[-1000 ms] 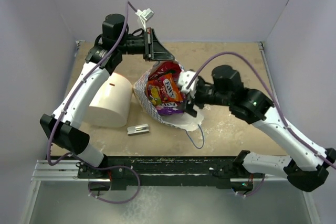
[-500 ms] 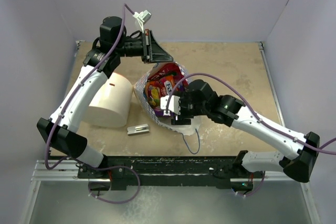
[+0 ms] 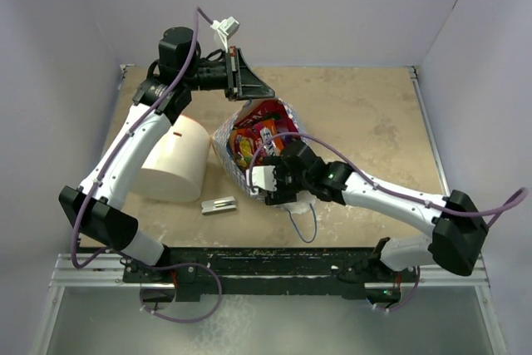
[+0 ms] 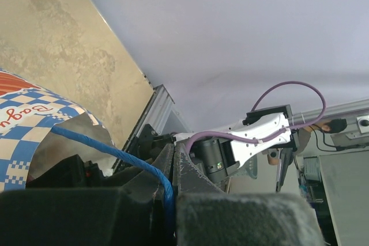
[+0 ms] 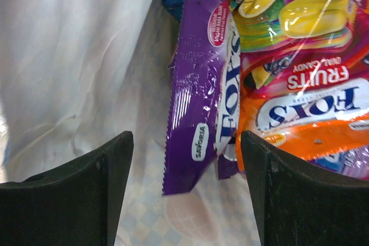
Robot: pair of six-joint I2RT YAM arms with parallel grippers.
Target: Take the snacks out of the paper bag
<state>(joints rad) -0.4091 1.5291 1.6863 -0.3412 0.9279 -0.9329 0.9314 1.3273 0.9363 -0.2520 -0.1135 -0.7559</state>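
Visibly at least two snacks [image 5: 196,84], one paper bag [image 5: 75,56]

The beige, mottled desk [image 3: 374,114] is filling the middle of the top view. A white cylinder [image 3: 174,160] is lying on its side at centre left. A small grey clip [image 3: 219,204] is lying just below it, toward the lower edge. The paper bag [image 3: 223,151] is resting at centre, just right of the cylinder, its blue string loop [image 3: 306,226] trailing onto the desk below.

Overhead, wrist close-ups; common paper bag [image 3: 224,151]
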